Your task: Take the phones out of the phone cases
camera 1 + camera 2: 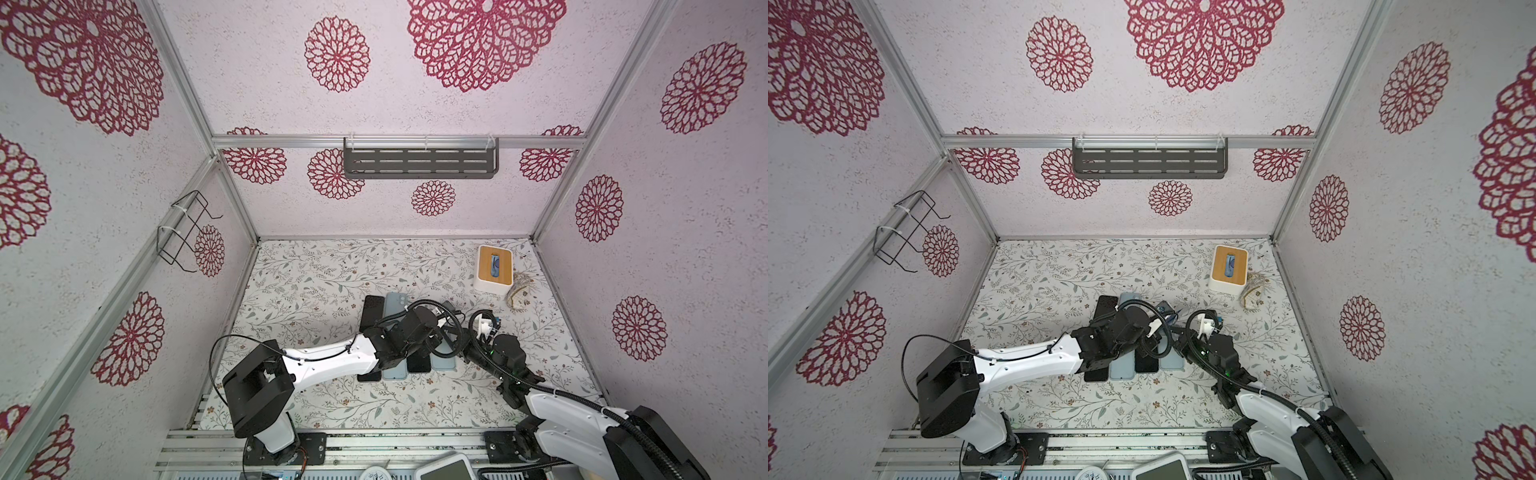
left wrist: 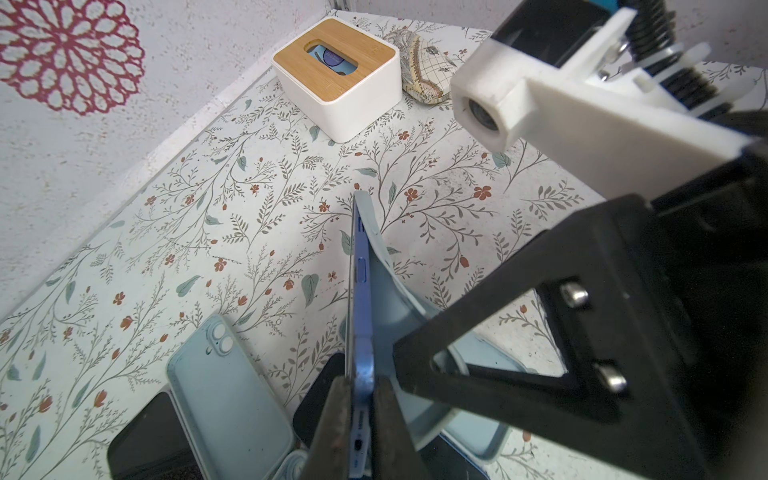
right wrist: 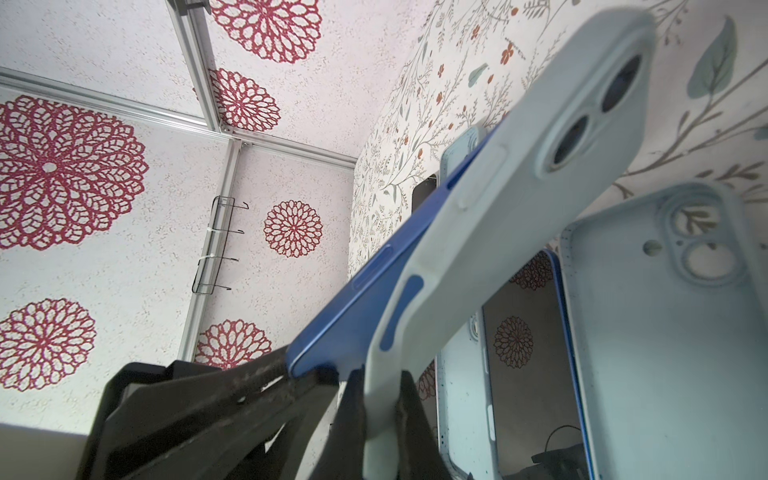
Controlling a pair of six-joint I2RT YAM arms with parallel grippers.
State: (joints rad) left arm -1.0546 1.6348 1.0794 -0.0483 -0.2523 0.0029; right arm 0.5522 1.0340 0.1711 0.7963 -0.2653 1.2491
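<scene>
Floral tabletop (image 1: 311,282); blue phone (image 3: 374,282) partly out of pale case (image 3: 519,208).

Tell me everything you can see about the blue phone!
The phone is blue, thin and shiny like metal, with rounded corners, a long side button and small holes in its bottom end. It is held up in the air, seen edge-on. The shut left tool pinches its bottom end. Its top part sits inside the pale case, which bends away from its lower part, where the right tool pinches the case.
</scene>
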